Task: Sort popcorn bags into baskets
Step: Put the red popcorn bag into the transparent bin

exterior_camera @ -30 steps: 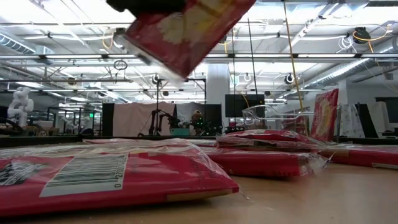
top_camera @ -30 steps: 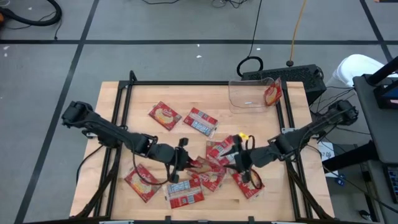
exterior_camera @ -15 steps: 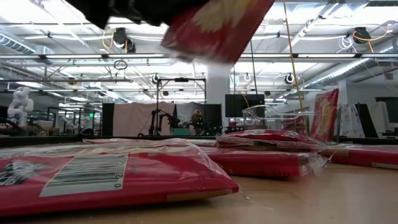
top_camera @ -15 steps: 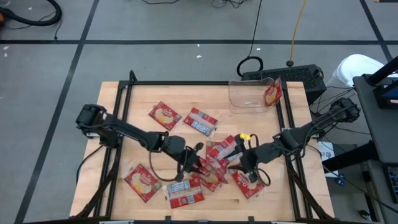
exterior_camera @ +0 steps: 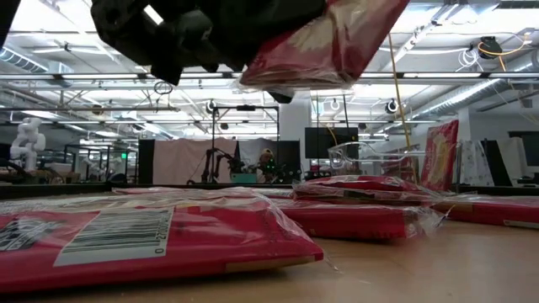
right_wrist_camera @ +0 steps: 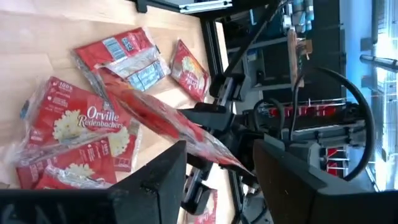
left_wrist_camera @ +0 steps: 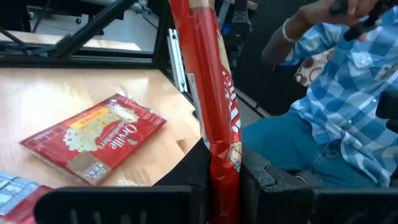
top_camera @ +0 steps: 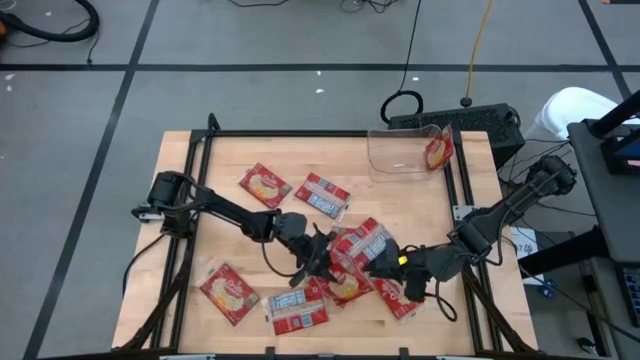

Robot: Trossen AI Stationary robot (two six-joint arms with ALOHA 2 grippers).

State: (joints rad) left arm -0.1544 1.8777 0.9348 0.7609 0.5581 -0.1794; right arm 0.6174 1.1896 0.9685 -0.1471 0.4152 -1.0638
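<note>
My left gripper (top_camera: pixel 318 258) is shut on one red popcorn bag (top_camera: pixel 362 243) and holds it over the pile at the table's middle. The bag shows edge-on in the left wrist view (left_wrist_camera: pixel 214 93). My right gripper (top_camera: pixel 385 265) comes in from the right and is open. Its fingers are still short of that bag's free end (right_wrist_camera: pixel 155 115). More popcorn bags lie flat on the table (top_camera: pixel 264 185), (top_camera: pixel 323 195), (top_camera: pixel 228 292), (top_camera: pixel 297 312), (top_camera: pixel 400 297). The clear basket (top_camera: pixel 385 150) stands at the far right, with one bag (top_camera: pixel 437 152) leaning on edge against its right wall. My left gripper pinches one end of the bag (left_wrist_camera: pixel 221 155) between its two fingers (left_wrist_camera: pixel 186 177). It comes in about level from the table's left. The bag stands on edge, sticks out past the fingertips toward the right arm, and is lifted clear of the bags below (exterior_camera: pixel 328 42).
A heap of overlapping bags (top_camera: pixel 340 285) lies right under both grippers. Black rails (top_camera: pixel 200 170) run along the table's sides. A person in a blue checked shirt (left_wrist_camera: pixel 348 99) sits beyond the table's near edge. Bare wood lies between the heap and the basket.
My left gripper has carried the bag toward the table's right edge and a little down, turning as it went, so the bag now reaches toward the right gripper's fingers. My right gripper has rolled about its own line and shifted slightly. Both have kept their opening.
</note>
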